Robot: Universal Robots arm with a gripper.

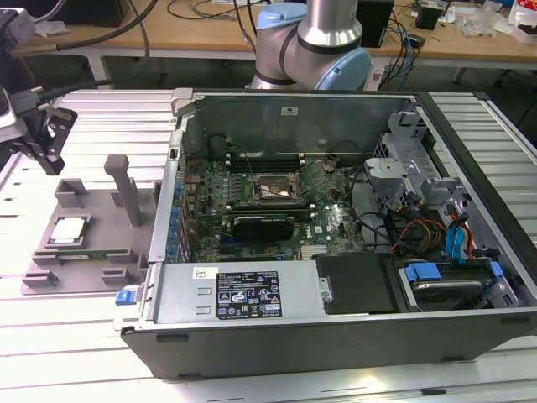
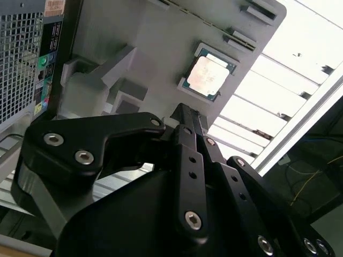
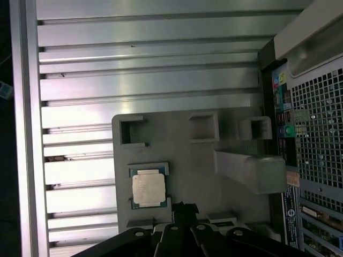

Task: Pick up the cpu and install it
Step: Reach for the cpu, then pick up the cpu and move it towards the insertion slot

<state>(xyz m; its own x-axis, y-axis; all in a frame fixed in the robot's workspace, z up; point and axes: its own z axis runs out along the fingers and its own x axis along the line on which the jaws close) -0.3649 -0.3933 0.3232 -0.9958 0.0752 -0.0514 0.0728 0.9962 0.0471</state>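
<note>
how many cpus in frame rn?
1. The cpu lies in a recess of the grey tray, at the exterior view's left beside the open computer case. Whether the motherboard socket holds another, I cannot tell.

The table (image 1: 84, 336) is made of long silver metal strips with thin dark gaps between them. Bright light shines on the strips, and they look almost white in the second wrist view. In the exterior view, a long wooden desk (image 1: 210, 35) stands behind the table. Black and grey cables (image 1: 197, 10) lie on it, and a black box (image 1: 376, 21) sits there too. Past the table's edge it is dark.
</note>
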